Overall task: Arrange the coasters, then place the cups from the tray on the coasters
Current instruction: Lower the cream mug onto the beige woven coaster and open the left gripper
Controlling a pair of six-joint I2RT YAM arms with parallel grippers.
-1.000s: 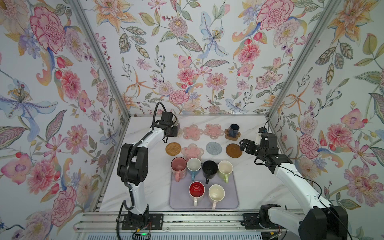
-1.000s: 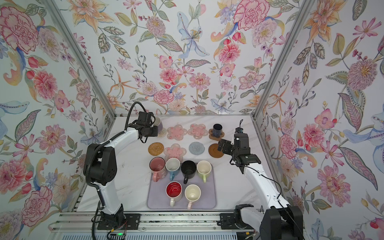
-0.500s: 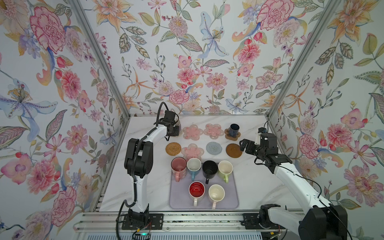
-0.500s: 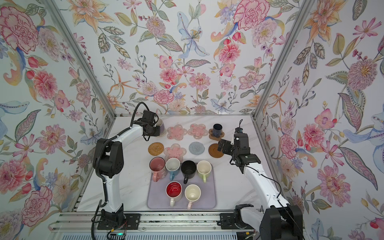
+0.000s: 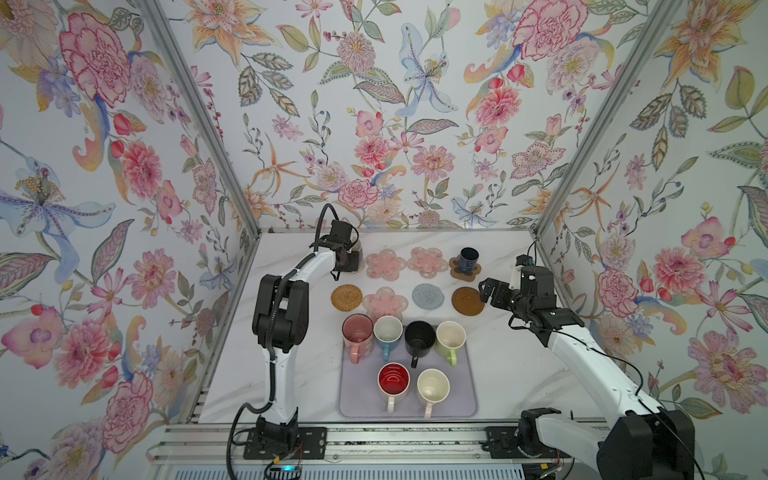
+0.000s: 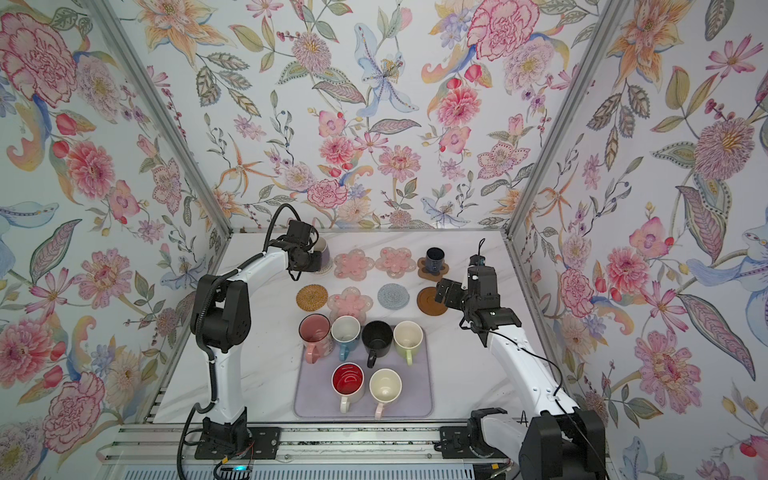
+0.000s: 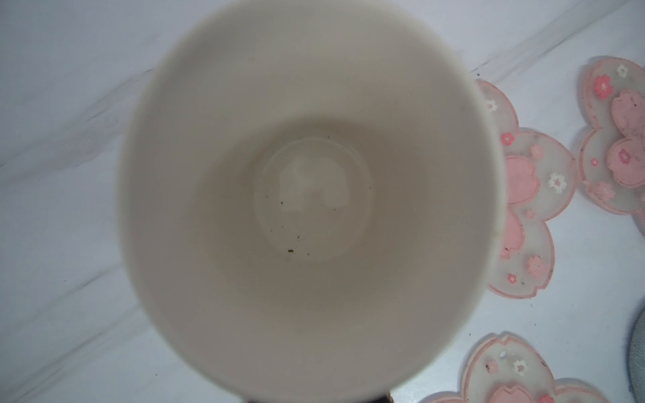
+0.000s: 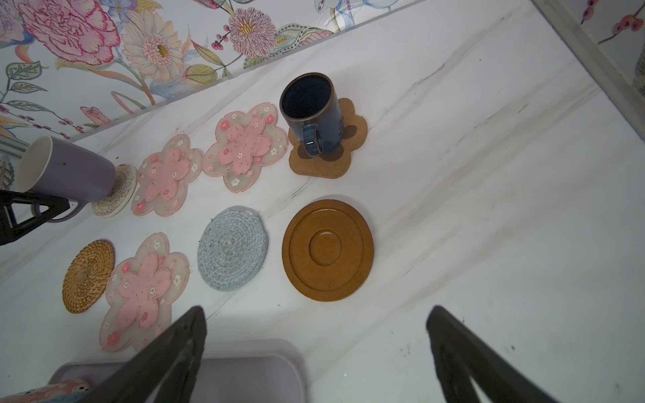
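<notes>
One lavender mug (image 8: 69, 171), cream inside, on the beaded coaster (image 8: 120, 193), in tight left pincer (image 5: 348, 261); right pincer (image 8: 316, 310) wide, empty

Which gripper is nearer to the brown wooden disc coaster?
Right. The right gripper is open just beside the wooden disc coaster, at its right edge. The left gripper is across the table at the back left, shut on the lavender mug.

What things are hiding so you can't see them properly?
- Fingertips of the left gripper: hidden by its own wrist in both top views; the lavender mug fills the left wrist view.
- Beaded coaster: partly covered by that mug in the right wrist view.
- Pink mug: cut off by the right wrist view's bottom edge.
</notes>
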